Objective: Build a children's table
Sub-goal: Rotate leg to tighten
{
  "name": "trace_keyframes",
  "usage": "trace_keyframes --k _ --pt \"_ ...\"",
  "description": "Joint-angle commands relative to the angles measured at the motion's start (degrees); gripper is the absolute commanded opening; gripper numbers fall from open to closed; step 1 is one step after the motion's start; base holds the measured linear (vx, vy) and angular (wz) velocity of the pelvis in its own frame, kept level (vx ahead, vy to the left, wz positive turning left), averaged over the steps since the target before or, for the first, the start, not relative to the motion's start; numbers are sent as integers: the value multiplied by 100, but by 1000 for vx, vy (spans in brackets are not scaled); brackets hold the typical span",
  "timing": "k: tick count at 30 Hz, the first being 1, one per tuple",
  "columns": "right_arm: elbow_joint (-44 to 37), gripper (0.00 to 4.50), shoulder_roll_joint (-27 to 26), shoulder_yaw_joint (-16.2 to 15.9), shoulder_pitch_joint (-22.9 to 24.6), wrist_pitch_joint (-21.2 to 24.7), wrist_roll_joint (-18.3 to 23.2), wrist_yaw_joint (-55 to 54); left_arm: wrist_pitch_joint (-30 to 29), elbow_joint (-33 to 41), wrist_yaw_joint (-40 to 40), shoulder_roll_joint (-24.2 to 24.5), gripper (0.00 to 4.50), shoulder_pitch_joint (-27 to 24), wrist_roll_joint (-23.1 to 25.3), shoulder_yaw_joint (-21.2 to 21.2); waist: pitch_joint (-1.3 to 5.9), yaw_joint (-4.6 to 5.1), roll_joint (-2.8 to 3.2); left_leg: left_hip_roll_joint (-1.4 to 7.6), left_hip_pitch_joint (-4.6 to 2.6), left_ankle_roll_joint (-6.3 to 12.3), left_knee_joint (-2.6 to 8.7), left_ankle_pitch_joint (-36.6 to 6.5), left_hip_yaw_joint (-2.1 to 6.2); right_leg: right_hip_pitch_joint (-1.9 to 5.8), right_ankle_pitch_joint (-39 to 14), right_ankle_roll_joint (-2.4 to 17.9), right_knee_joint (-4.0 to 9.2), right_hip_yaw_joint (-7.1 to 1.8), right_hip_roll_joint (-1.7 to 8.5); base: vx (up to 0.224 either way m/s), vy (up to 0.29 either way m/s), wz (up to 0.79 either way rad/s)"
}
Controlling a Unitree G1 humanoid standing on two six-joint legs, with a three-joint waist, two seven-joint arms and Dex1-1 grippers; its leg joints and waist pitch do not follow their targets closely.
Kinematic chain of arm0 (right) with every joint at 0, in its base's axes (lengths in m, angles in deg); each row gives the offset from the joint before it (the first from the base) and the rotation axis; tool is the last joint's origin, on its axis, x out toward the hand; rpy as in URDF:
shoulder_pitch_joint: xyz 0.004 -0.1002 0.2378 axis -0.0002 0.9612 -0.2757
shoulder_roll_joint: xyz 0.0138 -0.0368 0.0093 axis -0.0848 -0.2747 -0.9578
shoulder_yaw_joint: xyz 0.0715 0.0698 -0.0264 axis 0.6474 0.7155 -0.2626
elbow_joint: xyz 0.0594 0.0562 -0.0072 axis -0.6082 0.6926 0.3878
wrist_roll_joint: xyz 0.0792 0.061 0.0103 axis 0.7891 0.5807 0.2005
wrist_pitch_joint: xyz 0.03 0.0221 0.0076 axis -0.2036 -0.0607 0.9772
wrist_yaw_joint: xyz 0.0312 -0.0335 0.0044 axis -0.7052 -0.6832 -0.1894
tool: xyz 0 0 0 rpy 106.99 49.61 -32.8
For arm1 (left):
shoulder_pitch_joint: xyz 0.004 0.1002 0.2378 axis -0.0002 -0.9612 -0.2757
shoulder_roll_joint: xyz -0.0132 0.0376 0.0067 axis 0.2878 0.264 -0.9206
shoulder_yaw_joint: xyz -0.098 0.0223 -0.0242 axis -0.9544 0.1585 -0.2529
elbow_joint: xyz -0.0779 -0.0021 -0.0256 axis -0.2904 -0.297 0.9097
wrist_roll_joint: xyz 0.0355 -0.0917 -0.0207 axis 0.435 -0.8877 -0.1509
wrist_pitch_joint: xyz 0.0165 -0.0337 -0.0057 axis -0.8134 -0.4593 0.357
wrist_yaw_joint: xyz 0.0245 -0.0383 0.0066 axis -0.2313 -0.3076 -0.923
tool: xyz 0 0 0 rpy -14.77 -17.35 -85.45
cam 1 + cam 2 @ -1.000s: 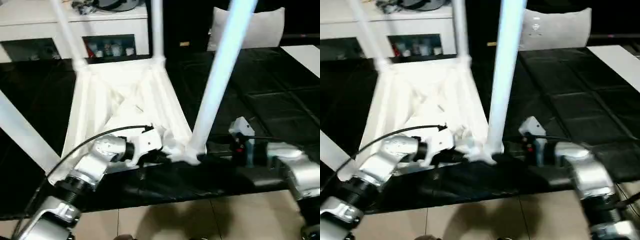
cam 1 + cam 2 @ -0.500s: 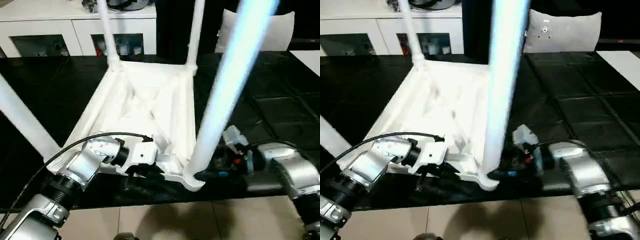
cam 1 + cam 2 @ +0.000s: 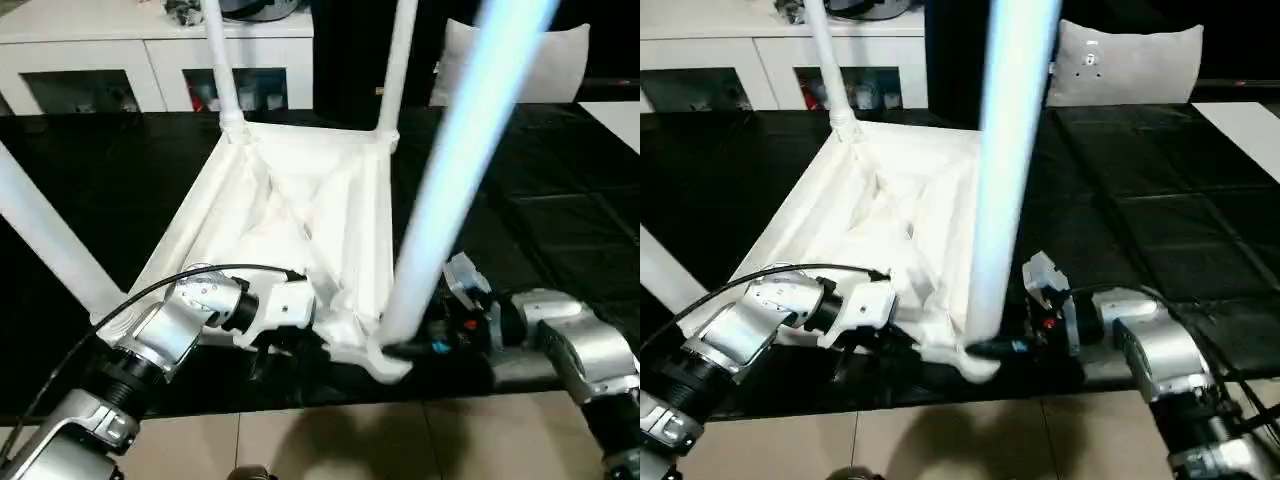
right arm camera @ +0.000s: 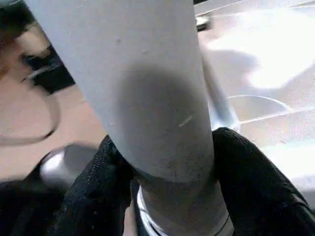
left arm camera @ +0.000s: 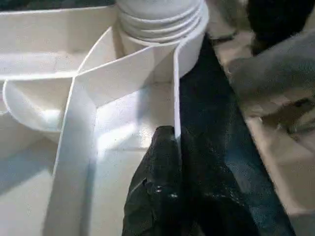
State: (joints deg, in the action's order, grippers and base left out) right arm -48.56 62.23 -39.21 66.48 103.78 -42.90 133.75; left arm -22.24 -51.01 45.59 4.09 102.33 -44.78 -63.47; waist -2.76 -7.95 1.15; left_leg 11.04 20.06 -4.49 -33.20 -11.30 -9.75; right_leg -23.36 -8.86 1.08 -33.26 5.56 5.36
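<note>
Behind table (image 3: 300, 215) | cabinet (image 3: 150, 60), cushion (image 3: 560, 60) | near leg (image 3: 450, 190) blocks R view

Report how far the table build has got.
Done: the tabletop lies underside up with all four legs in their corner sockets. In hand: the right end effector is clamped around the base of the near right leg, while the left end effector pinches the tabletop's rim beside it. Left: release it and turn the table upright.

Bright overhead light: glare on the blurred, blue-tinged nearest leg (image 3: 455, 170), washed-out ribbed underside (image 3: 290, 210), dark table cover (image 3: 560, 230).
</note>
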Motion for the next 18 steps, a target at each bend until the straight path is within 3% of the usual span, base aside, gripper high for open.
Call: trace_keyframes --k 1,2,3,5,6,8,9,11,12,14,16,18 --pt "-227 219 -329 70 -15 307 142 -635 -291 134 -458 -320 0 11 22 15 301 47 -102 192 12 324 387 -968 13 315 -2314 808 423 -266 331 0 0 0" --pt "-221 217 -488 114 -32 373 21 -1049 -492 123 -692 -420 0 30 54 -50 292 58 -106 185 3 296 391 -1028 10 305 -2496 732 450 -265 332 0 0 0" --pt "-168 214 -673 153 -69 378 -193 -1571 -661 81 -959 -545 0 60 90 -121 274 123 -91 152 19 190 408 -1157 36 311 -2910 530 499 -236 333 0 0 0" --pt "35 212 -1136 381 -203 577 -455 -2717 -993 -82 -1576 -863 0 150 171 -268 264 233 -97 132 40 97 418 -1234 52 308 -3134 380 536 -209 319 0 0 0" --pt "88 212 -1286 482 -244 673 -489 -3068 -1080 -137 -1771 -968 0 180 195 -310 256 325 -94 108 49 27 423 -1261 65 305 -3213 316 554 -186 299 0 0 0" --pt "162 208 -1558 643 -317 795 -648 -3791 -1268 -250 -2214 -1230 0 246 245 -403 272 390 -94 92 74 17 419 -1295 90 332 -3254 268 560 -162 311 0 0 0" --pt "219 207 -1786 733 -369 813 -817 -4380 -1437 -364 -2670 -1508 0 316 275 -517 268 464 -89 81 46 81 391 -1320 62 272 -3194 277 597 -176 292 0 0 0" --pt "233 207 -1938 823 -390 828 -831 -4691 -1526 -407 -2896 -1657 0 349 304 -579 277 498 -90 77 38 142 387 -1315 56 269 -3132 322 611 -176 284 0 0 0" --pt "279 207 -2223 993 -423 732 -753 -5060 -1459 -565 -3425 -1917 0 434 380 -719 280 498 -75 77 28 207 381 -1314 50 255 -3058 341 617 -183 283 0 0 0" --pt "381 207 -2362 982 -450 431 -908 -5286 -1405 -735 -3755 -2108 0 511 432 -801 287 489 -79 74 22 258 373 -1232 31 241 -2893 372 613 -193 271 0 0 0" --pt "412 272 -2408 951 -441 346 -940 -5225 -1399 -747 -3731 -2142 0 512 486 -761 304 441 -65 88 37 340 380 -1070 34 270 -2597 469 559 -213 275 0 0 0" --pt "376 274 -2427 941 -427 360 -914 -5182 -1426 -688 -3634 -2117 0 486 482 -698 319 425 -52 112 71 425 385 -850 41 310 -2107 614 486 -229 278 26 -7 2"
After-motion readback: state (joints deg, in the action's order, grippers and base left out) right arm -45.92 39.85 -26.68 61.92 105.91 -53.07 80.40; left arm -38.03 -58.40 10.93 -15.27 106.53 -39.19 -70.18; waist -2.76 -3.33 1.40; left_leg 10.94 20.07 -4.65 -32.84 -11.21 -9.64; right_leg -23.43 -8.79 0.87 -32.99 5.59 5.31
